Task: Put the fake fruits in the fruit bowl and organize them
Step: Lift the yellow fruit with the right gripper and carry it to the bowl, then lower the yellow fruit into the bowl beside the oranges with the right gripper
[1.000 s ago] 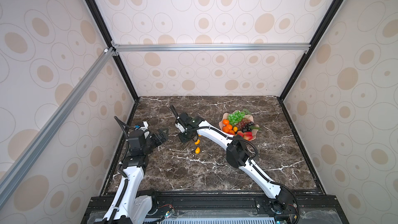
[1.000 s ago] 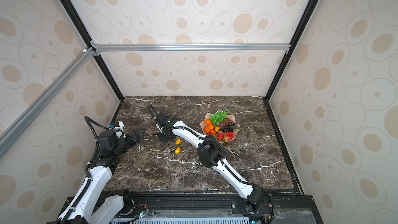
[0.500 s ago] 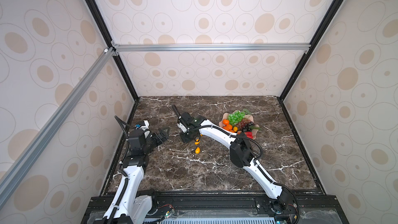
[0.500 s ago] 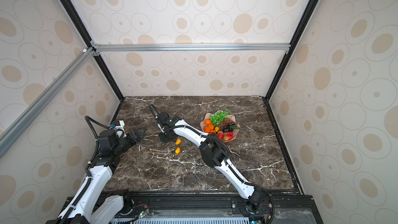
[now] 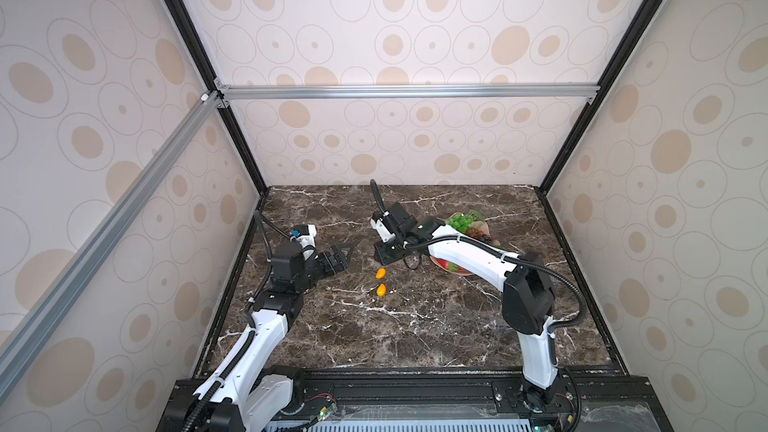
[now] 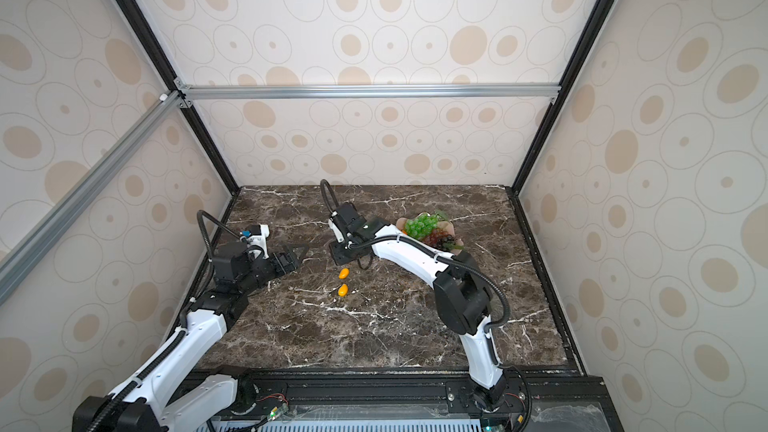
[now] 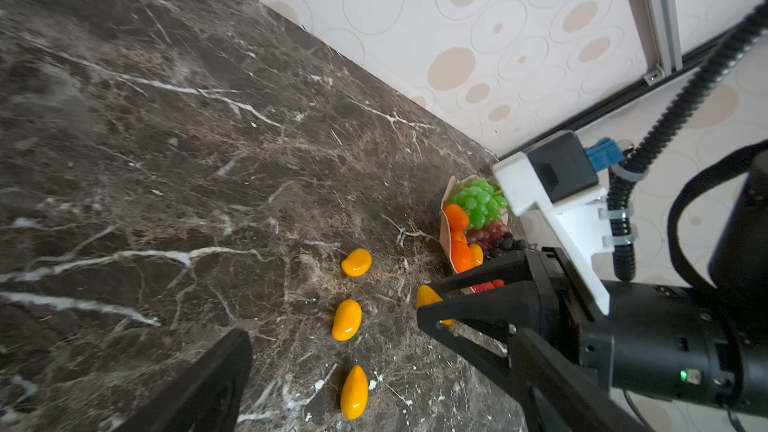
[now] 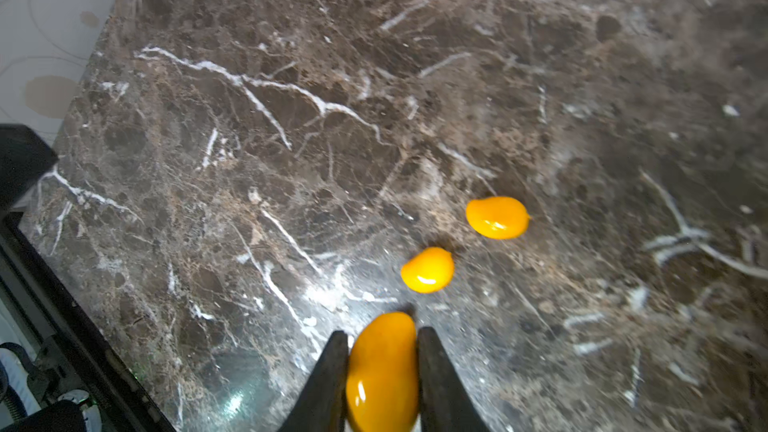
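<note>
My right gripper (image 8: 382, 336) is shut on a yellow-orange kumquat (image 8: 382, 371); the left wrist view shows that kumquat (image 7: 428, 297) between its fingers. In both top views the right gripper (image 5: 386, 258) (image 6: 343, 257) hangs left of the fruit bowl (image 5: 482, 228) (image 6: 452, 229), hiding the held fruit. Two kumquats (image 5: 380, 273) (image 5: 381, 290) lie just in front of it. The left wrist view shows three on the marble (image 7: 356, 262) (image 7: 347, 320) (image 7: 354, 391). The bowl holds green grapes (image 5: 461, 220), dark grapes (image 7: 505, 243), tangerines (image 7: 457, 218) and strawberries (image 5: 453, 268). My left gripper (image 5: 343, 257) (image 7: 374, 367) is open and empty.
The brown marble table (image 5: 395, 334) is boxed in by patterned walls at the back and on both sides. The right arm (image 5: 465, 251) stretches over the front of the bowl and hides part of it. A black rail (image 5: 415, 380) runs along the front edge.
My right gripper has shifted to the right, toward the bowl, and its jaws have narrowed a little on the kumquat. The left arm has also moved to the right; the loose kumquats have not moved.
</note>
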{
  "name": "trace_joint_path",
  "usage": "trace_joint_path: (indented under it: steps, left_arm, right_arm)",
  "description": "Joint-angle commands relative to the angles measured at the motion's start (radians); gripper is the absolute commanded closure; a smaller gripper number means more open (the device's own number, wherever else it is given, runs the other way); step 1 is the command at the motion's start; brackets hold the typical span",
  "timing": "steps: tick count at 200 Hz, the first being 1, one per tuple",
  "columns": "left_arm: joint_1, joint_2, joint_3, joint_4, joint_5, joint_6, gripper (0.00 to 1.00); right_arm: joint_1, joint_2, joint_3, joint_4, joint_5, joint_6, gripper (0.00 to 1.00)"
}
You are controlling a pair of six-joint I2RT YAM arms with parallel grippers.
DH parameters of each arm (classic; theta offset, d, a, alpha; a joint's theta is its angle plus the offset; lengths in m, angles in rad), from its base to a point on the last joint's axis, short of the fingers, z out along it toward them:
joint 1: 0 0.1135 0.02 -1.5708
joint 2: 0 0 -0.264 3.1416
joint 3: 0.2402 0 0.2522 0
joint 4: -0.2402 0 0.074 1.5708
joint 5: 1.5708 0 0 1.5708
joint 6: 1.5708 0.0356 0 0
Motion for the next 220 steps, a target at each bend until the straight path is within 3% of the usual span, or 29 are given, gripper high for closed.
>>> trace_joint_path:
  steps: [1,58,107,161,220]
  left_arm:
    - [-0.068,0.045,0.043,0.098,-0.034,-0.007,0.02]
    - [-0.26,0.227,0.106,0.229,-0.087,-0.009,0.02]
    - [-0.383,0.41,0.272,0.251,-0.118,0.015,0.02]
    - [-0.467,0.563,0.4,0.274,-0.138,0.026,0.02]
    - [-0.481,0.593,0.396,0.284,-0.17,0.024,0.02]
  right_arm:
    - [-0.039,-0.091,-0.109,0.053,0.029,0.028,0.72]
    - [-0.164,-0.248,-0.294,0.063,0.047,0.037,0.72]
    - [-0.284,-0.315,-0.349,0.063,0.091,0.054,0.73]
    - [-0.34,-0.231,-0.295,0.005,0.215,-0.003,0.73]
    - [-0.357,-0.111,-0.222,-0.026,0.273,-0.055,0.74]
